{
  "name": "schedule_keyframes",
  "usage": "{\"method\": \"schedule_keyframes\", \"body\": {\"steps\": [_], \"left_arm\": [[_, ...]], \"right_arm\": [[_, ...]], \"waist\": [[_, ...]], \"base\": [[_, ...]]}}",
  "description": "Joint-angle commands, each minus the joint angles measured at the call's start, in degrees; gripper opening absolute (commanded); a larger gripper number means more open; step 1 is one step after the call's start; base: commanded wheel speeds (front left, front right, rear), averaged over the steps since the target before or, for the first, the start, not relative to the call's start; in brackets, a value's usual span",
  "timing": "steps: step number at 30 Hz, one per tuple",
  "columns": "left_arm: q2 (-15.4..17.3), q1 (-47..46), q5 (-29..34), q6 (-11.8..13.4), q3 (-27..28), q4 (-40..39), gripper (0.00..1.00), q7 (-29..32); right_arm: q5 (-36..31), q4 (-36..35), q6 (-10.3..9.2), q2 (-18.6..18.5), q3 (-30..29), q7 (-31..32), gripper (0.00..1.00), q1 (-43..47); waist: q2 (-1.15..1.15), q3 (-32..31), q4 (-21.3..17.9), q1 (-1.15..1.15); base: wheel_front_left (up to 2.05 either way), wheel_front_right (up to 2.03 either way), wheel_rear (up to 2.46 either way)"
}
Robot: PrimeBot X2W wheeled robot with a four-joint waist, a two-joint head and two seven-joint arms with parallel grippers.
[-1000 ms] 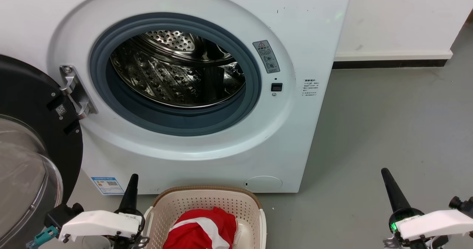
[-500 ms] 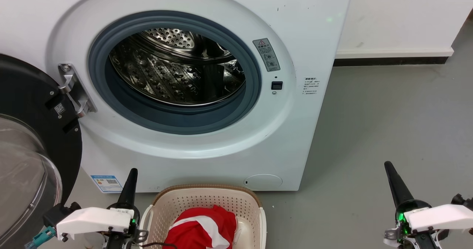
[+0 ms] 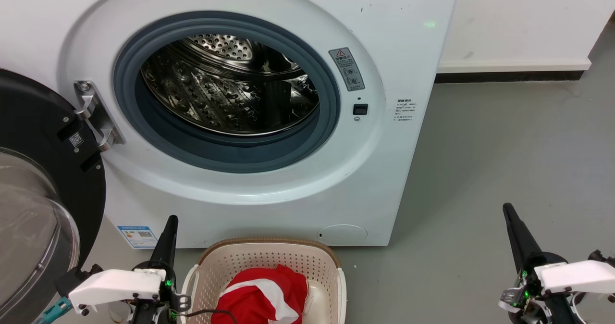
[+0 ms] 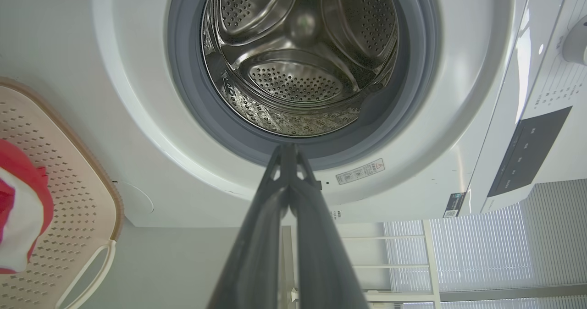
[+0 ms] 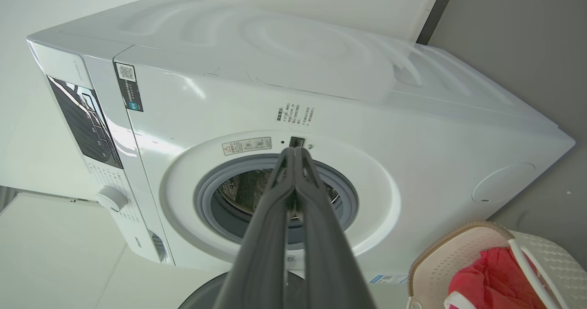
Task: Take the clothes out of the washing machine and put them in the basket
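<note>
Jaws, left: the left gripper (image 3: 171, 219) has its two dark fingers pressed together with nothing between them, low beside the basket (image 3: 269, 243).
Jaws, right: the right gripper (image 3: 507, 208) is likewise closed and empty, over the grey floor (image 3: 504, 146).
Clothes: the clothes (image 3: 262, 297), red with a white stripe, lie bundled inside the basket.
Basket: on the floor, just in front of the washing machine (image 3: 403, 50).
Drum: the drum (image 3: 226, 93) shows shiny perforated steel.
Door: the door (image 3: 29, 122) stands swung open at the left.

washing machine (image 4: 137, 116), left gripper (image 4: 288, 149) closed, basket (image 4: 69, 185)
</note>
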Motion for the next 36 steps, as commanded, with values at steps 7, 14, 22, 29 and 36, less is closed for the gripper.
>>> {"method": "schedule_keyframes", "body": {"steps": [7, 14, 22, 29, 36], "left_arm": [[-0.17, -1.48, -3.72, -0.68, 0.75, 0.24, 0.0, 0.92], [-0.4, -1.9, -6.59, -1.13, 1.21, 0.47, 0.0, 1.44], [-0.62, -2.16, -9.76, -1.52, 1.75, 0.71, 0.0, 2.03], [-0.71, -2.17, -10.77, -1.66, 1.9, 0.78, 0.0, 2.37], [-0.7, -2.17, -10.77, -1.66, 1.89, 0.77, 0.0, 2.37]], "right_arm": [[4.04, 0.89, -0.01, 0.08, -0.5, 0.35, 0.0, -2.12], [7.15, 1.57, -0.01, 0.18, -0.79, 0.47, 0.0, -2.6], [10.48, 2.45, -0.02, 0.28, -1.1, 0.74, 0.0, -3.56], [11.44, 2.69, -0.02, 0.4, -1.32, 0.97, 0.0, -3.52], [11.2, 2.7, -0.02, 0.51, -1.48, 1.01, 0.0, -3.54]], "waist": [[0.0, 0.24, -0.02, 0.0], [0.0, 0.46, -0.05, 0.0], [0.0, 0.73, -0.07, 0.0], [0.0, 0.84, -0.09, 0.0], [0.0, 0.84, -0.09, 0.0]], "base": [[0.0, 0.0, 0.0], [0.0, 0.0, 0.0], [0.0, 0.0, 0.0], [0.0, 0.0, 0.0], [0.0, 0.0, 0.0]]}}
